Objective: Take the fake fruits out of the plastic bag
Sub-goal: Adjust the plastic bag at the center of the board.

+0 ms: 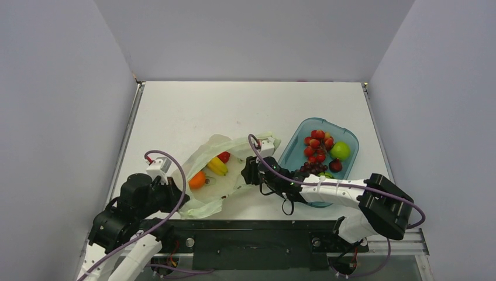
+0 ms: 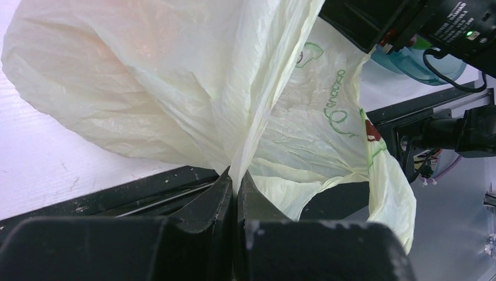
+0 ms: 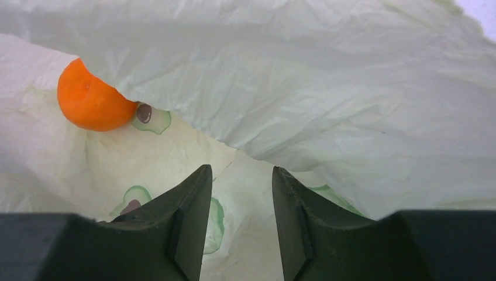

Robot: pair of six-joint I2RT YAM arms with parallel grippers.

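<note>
The pale-green plastic bag (image 1: 206, 146) lies crumpled left of the table's middle, its mouth open upward. Inside it show the fake fruits: a round orange fruit (image 1: 197, 180), a yellow banana (image 1: 217, 166) and a red fruit (image 1: 224, 156). My left gripper (image 1: 177, 201) sits at the bag's near-left edge. In the left wrist view this gripper (image 2: 237, 180) is shut on a gathered fold of the bag (image 2: 175, 88). My right gripper (image 1: 248, 171) is at the bag's right side. In the right wrist view this gripper (image 3: 240, 175) is open just above the bag's film (image 3: 351, 88), with the orange fruit (image 3: 90, 102) ahead to the left.
A blue tray (image 1: 294, 151) stands right of the bag, holding small red fruits, a green fruit (image 1: 340, 150) and dark grapes (image 1: 313, 168). The right forearm lies across the tray's near end. A black rail (image 1: 251, 240) runs along the table's near edge. Walls enclose three sides.
</note>
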